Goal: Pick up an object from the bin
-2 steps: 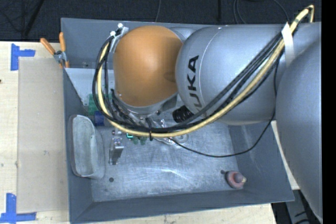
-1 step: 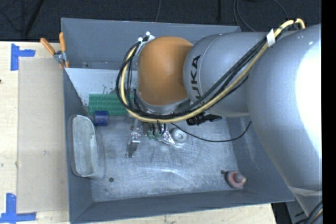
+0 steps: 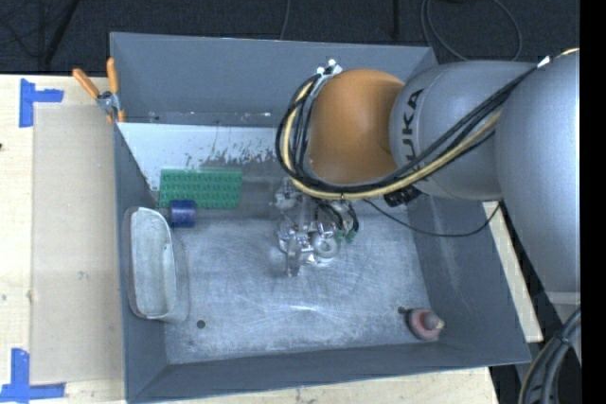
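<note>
My gripper (image 3: 301, 253) hangs low over the middle of the bin floor, under the orange wrist cover. Its metal body shows, and something small and green sits at its right side, too hidden to name. A green studded block (image 3: 200, 188) leans at the back left wall, with a small blue cylinder (image 3: 182, 214) just below its left end. A clear oblong plastic tray (image 3: 152, 262) lies along the left wall. All of these lie well left of the gripper.
A small pinkish-brown thing (image 3: 424, 324) lies near the front right corner. A tiny dark speck (image 3: 201, 325) sits on the floor at the front left. The arm and its cables cover the bin's right back part.
</note>
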Action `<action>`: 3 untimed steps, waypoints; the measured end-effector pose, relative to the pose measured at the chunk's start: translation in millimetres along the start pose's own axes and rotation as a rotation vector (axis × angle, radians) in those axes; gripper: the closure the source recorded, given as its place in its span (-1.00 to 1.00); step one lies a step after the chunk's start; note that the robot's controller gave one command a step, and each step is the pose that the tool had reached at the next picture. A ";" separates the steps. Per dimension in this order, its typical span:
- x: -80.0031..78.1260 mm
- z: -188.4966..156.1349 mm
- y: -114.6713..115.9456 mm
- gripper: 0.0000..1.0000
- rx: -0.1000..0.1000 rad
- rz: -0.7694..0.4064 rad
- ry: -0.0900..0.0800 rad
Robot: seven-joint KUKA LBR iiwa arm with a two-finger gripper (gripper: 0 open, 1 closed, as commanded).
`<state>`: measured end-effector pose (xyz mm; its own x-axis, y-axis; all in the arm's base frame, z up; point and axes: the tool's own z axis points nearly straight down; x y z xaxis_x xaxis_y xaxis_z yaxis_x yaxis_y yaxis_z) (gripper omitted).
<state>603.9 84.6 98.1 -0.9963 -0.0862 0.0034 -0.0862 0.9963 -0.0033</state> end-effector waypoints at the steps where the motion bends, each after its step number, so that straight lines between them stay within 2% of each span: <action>1: 16.6 25.6 -38.1 -1.00 -0.008 0.037 -0.009; 2: 15.4 23.6 -38.7 1.00 -0.006 0.038 -0.010; 3: 11.5 -55.9 -40.7 1.00 -0.002 -0.205 -0.010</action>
<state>596.1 43.3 154.2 -0.9577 -0.2876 -0.0060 -0.2876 0.9578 -0.0011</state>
